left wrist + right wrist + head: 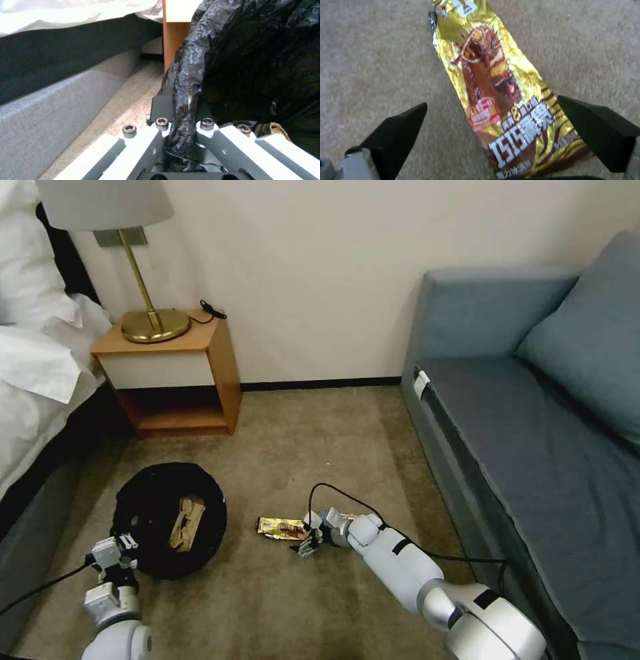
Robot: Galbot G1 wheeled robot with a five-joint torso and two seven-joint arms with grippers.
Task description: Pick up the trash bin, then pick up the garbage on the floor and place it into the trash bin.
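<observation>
Gripping the rim of the small round trash bin lined with crinkly black plastic, the left gripper sits at the bin's near-left edge on the tan carpet, to the right of the grey bed base and in front of the wooden bedside table. In the left wrist view the jaws are clamped narrow on a fold of the black liner, with the bin wall rising just beyond the left gripper.

Contents of the bin: a crumpled tan paper piece lies inside, against the dark liner. In the left wrist view only a tan sliver shows low beside the fingers; what it is cannot be told from there. The whitish base of the bin is hidden by the liner.

The gold-brown snack wrapper lies flat on the carpet, to the right of the bin and apart from it. The right gripper is low at the wrapper's near-right end. In the right wrist view the right gripper stands wide open, one black fingertip on each side of the wrapper, neither pad touching it. The wrapper's near end is cut off by the frame edge there, and its large print is readable.

From the head view, the right gripper's opening is hard to make out. A reddish-and-white scrap shows just behind the right wrist; most of it is hidden by the arm.
</observation>
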